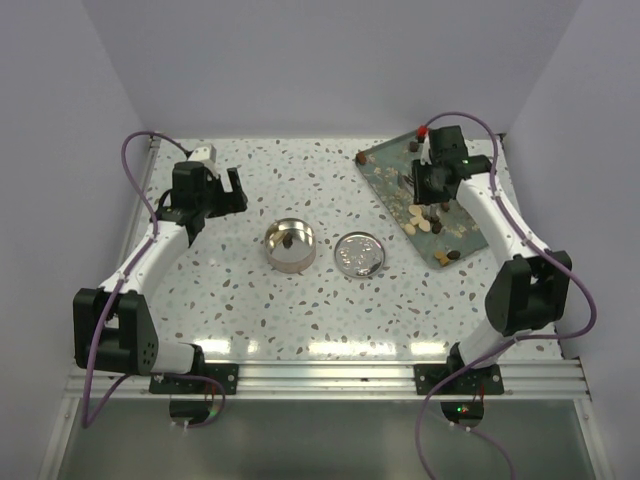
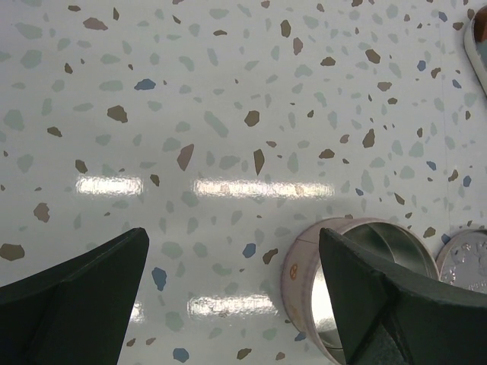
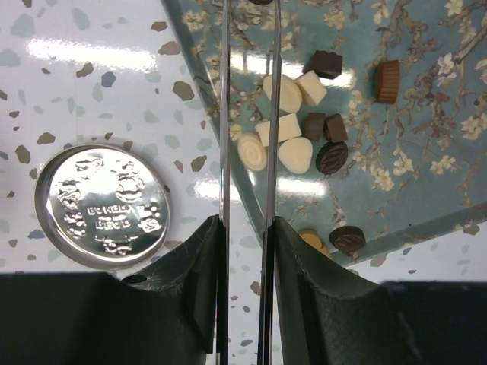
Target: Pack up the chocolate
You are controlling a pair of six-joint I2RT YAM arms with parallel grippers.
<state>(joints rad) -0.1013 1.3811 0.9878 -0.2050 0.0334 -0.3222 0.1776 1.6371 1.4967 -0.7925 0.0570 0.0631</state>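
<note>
- One speckled surface (image 1: 250,320) carries everything; two arms are bolted at its near edge.
- One blue-green flowered tray (image 1: 385,170) lies at an angle in the far right corner of the surface.
- The left gripper (image 2: 232,296) hangs over the left half of the surface, towards the far edge. Its two dark fingers are spread wide with only bare surface between them, so it grasps nothing.
- The right gripper (image 3: 247,15) hangs over the tray. Its two thin metal blades run side by side with a narrow gap. A dark bit shows at the tips, at the very top of the wrist view, but I cannot tell whether it is pinched there.
- One round metal tin (image 1: 290,262) stands open near the middle of the surface.
- One round lid (image 1: 358,255) lies flat just right of the tin, near it but not touching. It has embossed figures and lettering.
- One dark lump of chocolate (image 1: 287,241) sits inside the tin.
- The other chocolates (image 3: 295,154) lie on the tray. The right wrist view shows twelve beside the blades:
  - five cream ones bunched together,
  - six dark or brown ones around them,
  - one tan one half hidden by a finger at the tray's near edge.
- The top view shows two more dark lumps near the tray's far edge, one of them at its left corner.
</note>
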